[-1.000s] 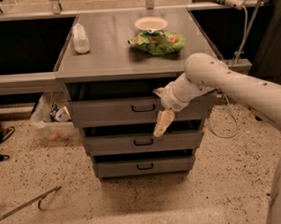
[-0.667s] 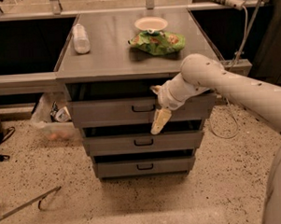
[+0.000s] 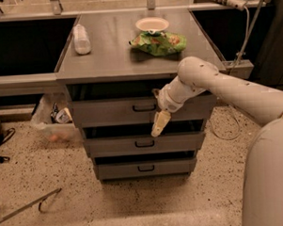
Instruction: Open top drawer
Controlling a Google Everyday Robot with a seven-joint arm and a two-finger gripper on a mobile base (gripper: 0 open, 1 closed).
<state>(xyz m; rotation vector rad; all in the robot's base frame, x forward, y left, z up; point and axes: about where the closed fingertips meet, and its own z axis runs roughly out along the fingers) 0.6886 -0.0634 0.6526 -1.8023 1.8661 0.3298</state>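
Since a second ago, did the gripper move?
Yes, the gripper slid slightly left, closer to the handle of the top drawer.

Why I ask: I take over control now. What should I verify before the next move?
1. Handle of top drawer visible, unblocked: ok.
2. Gripper at the handle: not ok; it hangs just right of it.
3. How far the top drawer is out: cannot tell.
4. On the cabinet top, bottle, bowl and bag sit back from the front edge: ok.
5. Middle drawer handle free of the gripper: ok.
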